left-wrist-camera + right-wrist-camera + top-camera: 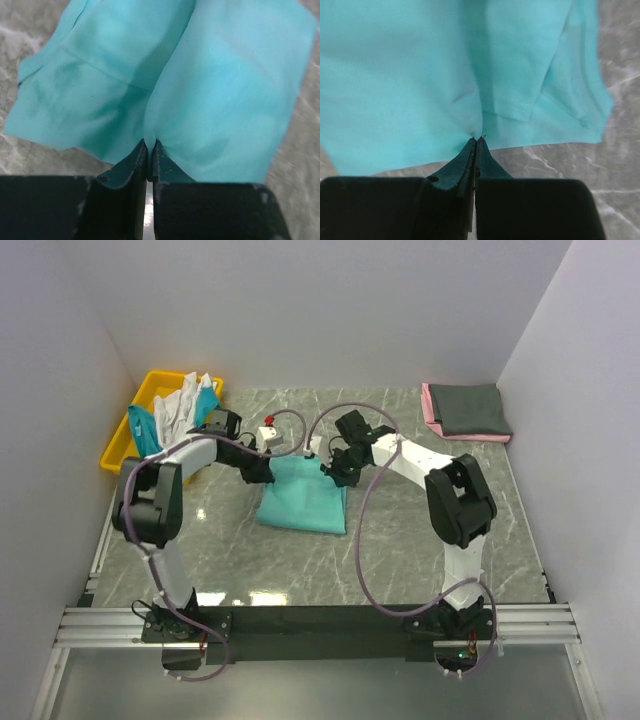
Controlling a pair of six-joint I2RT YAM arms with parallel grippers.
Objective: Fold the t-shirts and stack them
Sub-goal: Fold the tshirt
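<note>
Presently the soft sea-green short-sleeved cloth shirt (pixel 303 502) lies at the middle of the grey marbled counter (pixel 435 549). Its near edge is pinched at two places: the left claw (pixel 150 146) is clenched on one bunch of cloth and the right claw (pixel 476 141) on another. A fold is judged to be in hand. Next, the gripped edge must be carried evenly toward the far end and laid flat, before the shirt is added to the folded dark grey and pink shirts (pixel 468 408) at the far right corner.

white arms (pixel 410 458) with black joints, looping lilac cables (pixel 361 540); left pincer (pixel 150 144) dark green.
</note>
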